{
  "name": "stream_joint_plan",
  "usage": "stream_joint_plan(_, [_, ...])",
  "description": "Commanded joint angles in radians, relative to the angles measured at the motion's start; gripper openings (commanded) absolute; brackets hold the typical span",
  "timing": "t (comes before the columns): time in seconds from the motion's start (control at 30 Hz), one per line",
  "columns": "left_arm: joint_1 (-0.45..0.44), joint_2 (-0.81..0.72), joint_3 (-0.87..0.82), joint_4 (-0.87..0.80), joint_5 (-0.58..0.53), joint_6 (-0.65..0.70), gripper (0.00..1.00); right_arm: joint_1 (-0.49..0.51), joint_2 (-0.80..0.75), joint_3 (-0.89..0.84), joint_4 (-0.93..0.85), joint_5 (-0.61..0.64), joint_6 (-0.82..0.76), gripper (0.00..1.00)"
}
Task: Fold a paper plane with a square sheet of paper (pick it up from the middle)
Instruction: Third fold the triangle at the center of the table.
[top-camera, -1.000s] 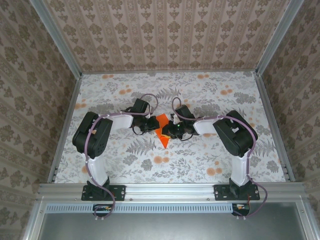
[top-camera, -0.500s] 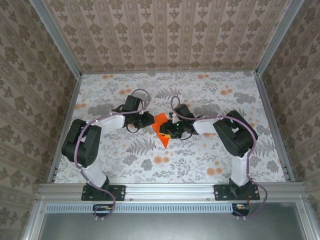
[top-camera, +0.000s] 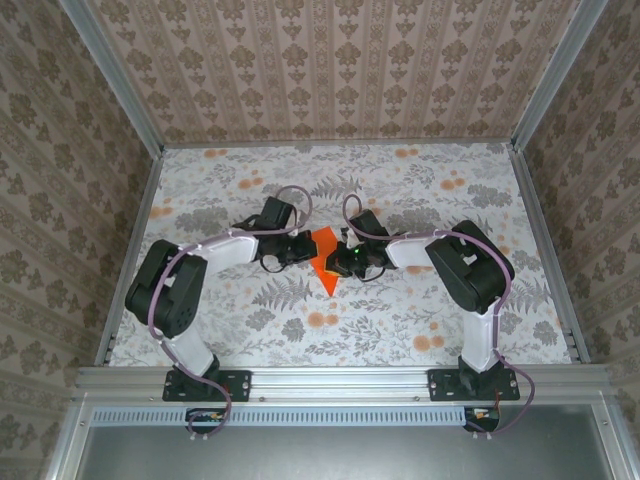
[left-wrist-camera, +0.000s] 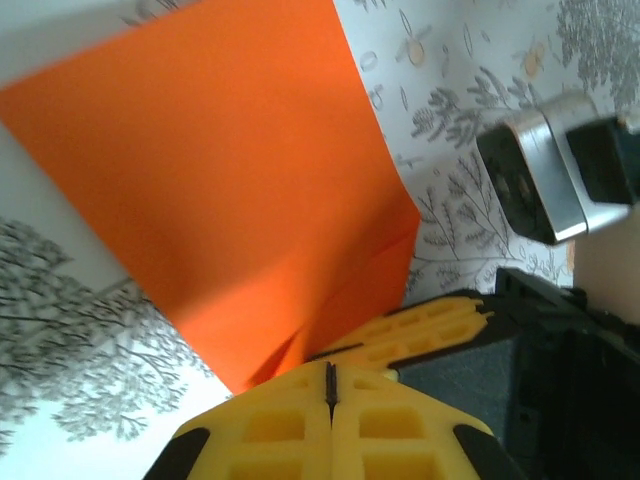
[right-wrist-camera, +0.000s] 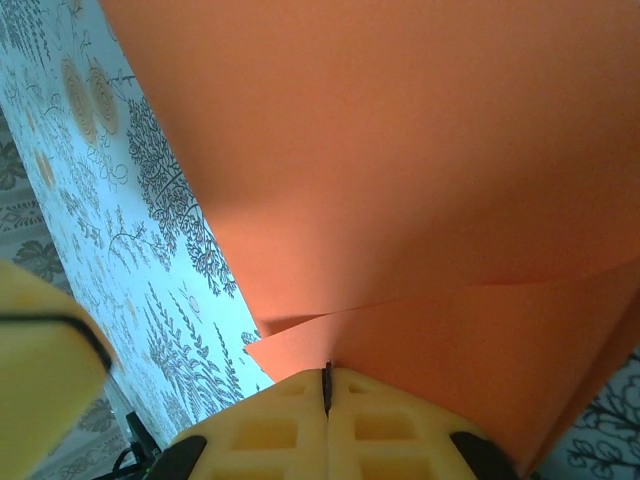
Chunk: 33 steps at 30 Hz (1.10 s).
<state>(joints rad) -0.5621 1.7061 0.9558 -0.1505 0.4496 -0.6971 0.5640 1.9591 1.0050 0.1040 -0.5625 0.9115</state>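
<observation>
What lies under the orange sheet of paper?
The floral table cover shows around the orange sheet of paper; whatever lies directly beneath is hidden by the sheet itself.

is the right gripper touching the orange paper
Touching. The right wrist view shows the right gripper shut, with the square sheet of paper running into its fingertips.

Table (top-camera: 420, 310): flat top under a pale cloth printed with grey leaves and small orange flowers, edged by aluminium rails (top-camera: 340, 375). At its middle, one square sheet of paper (top-camera: 323, 267), vivid orange, creased to a triangle, point toward the near edge. Whether it lies flat on the cloth cannot be told.
</observation>
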Motion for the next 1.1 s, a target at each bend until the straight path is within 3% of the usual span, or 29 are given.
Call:
stream_joint_plan(0.0, [-0.024,0.012,-0.015,-0.013,0.017,-0.008,0.00,0.002,0.031,-0.003,-0.085,0.042,-0.010,0.03])
stream_joint_plan(0.77, [-0.071,0.115,0.027,-0.062,-0.036,-0.002,0.00,0.002,0.023,-0.011,-0.063,0.035,0.001,0.02])
stream_joint_plan(1.07, [-0.077,0.147,0.043,-0.169,-0.105,0.034,0.00,-0.017,-0.059,-0.016,0.014,-0.021,-0.015,0.03])
